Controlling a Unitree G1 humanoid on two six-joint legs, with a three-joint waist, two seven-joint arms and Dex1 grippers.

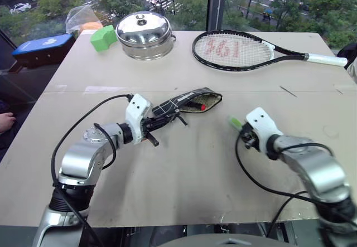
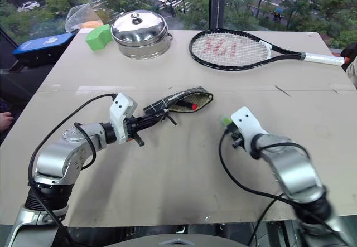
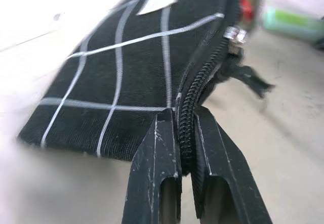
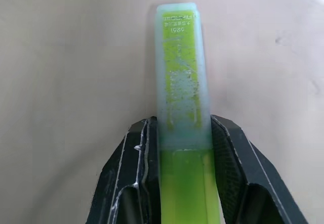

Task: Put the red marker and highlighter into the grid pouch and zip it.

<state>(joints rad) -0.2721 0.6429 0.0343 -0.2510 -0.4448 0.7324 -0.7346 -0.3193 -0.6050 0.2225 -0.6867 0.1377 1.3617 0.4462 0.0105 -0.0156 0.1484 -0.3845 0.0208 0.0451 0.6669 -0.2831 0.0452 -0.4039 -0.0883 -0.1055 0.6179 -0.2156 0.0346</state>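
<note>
step: marker's already in, so this is the highlighter bit, halfway-ish I'd say
left gripper (image 3: 185,148): pinched tight on the zipper edge at the closed end of the pouch (image 1: 184,103), holding it in place on the table (image 1: 184,169)
pouch: lying mid-table, mouth gaping toward the right arm, pale lining showing
marker (image 1: 199,107): red end peeking out just inside the mouth
right gripper (image 4: 185,148): fingers clamped on either side of the highlighter (image 4: 179,67), barrel end sticking out past the tips
highlighter spot: low over the table, near the pouch mouth but apart from it
next: probably swing the barrel end over to the opening and slide it in beside the marker, then zip
table stuff: steel pot (image 1: 145,35), racket (image 1: 240,51), green block (image 1: 104,38) along the far edge, well out of the way
room: big window behind, trees and street way down below
</note>
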